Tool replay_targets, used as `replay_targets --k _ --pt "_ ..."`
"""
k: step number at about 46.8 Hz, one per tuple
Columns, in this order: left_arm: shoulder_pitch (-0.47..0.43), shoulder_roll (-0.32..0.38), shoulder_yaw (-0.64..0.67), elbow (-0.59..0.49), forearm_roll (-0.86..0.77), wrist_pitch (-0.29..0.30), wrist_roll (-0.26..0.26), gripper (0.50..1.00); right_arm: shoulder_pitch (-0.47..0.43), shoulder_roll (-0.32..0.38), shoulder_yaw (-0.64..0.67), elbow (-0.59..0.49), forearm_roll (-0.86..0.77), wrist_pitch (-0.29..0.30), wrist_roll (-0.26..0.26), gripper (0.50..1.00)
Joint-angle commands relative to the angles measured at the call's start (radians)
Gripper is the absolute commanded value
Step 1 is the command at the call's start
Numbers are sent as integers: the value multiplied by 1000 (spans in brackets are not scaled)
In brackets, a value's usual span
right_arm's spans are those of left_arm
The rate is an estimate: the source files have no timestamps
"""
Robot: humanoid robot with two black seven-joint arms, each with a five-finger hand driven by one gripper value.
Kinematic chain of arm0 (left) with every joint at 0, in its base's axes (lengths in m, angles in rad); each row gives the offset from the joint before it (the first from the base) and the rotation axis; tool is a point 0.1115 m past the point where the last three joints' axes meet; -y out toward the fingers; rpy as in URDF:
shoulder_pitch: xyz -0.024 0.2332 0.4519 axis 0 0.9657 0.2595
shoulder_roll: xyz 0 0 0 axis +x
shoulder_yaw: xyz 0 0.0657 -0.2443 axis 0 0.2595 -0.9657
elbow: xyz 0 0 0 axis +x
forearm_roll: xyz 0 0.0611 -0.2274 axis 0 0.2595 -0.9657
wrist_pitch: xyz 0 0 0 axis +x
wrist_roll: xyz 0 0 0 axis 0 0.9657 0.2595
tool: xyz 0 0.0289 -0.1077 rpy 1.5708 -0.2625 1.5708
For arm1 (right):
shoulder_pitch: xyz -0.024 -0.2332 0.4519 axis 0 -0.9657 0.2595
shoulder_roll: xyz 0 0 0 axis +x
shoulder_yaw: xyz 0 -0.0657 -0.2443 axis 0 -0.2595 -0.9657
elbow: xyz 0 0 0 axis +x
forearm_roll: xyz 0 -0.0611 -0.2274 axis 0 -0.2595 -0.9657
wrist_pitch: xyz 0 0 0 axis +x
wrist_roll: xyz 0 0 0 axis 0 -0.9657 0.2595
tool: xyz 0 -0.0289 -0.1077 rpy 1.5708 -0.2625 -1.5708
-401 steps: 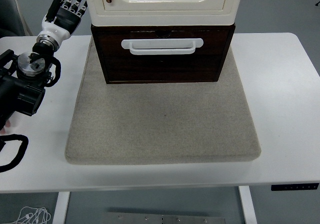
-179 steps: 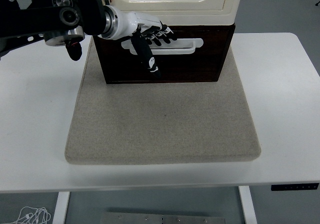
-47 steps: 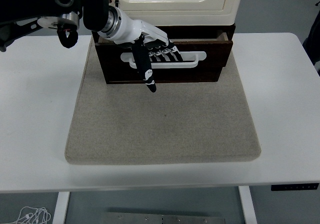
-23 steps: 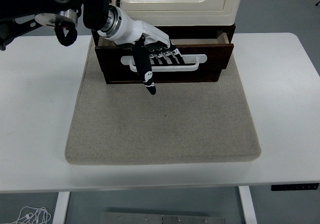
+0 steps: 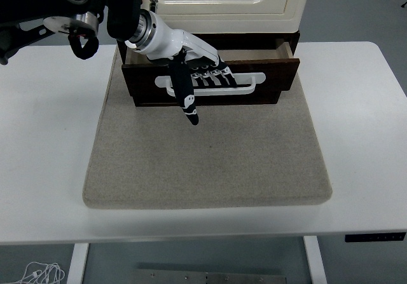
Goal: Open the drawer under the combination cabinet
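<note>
A cream cabinet stands at the back of the table on a dark brown drawer unit. The drawer is pulled partly out, its tan inside showing along the top. Across its front runs a white handle. My left hand reaches in from the upper left, its four fingers hooked behind the handle. The thumb points down over the drawer front. My right hand is out of view.
The cabinet stands on a grey felt mat that covers the middle of the white table. My black left arm crosses the upper left corner. Cables lie on the floor at the bottom left.
The drawer has slid further out toward me, pulled by my left hand on the handle. The gap showing its inside has widened.
</note>
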Motion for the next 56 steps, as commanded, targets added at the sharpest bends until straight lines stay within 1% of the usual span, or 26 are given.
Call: replay_targets --k 1,28,38,44,48,53,56 --pt "1 0 -1 -4 -1 -5 0 1000 0 0 0 0 0 -1 0 926" --pt "10 1 -56 -14 -4 -61 -2 1000 1 0 0 0 0 -1 0 926" --pt "10 3 -125 -12 -4 -90 -2 1000 0 0 0 0 0 -1 0 928" --pt "18 9 -217 -12 -6 -102 -6 1000 0 0 0 0 0 -1 0 926" --pt "27 9 -304 -9 -7 -102 -31 1000 0 0 0 0 0 -1 0 926" --pt "46 7 -459 0 -18 -102 -68 1000 0 0 0 0 0 1 0 926" --pt "55 3 -554 11 -26 -102 -78 1000 0 0 0 0 0 1 0 926"
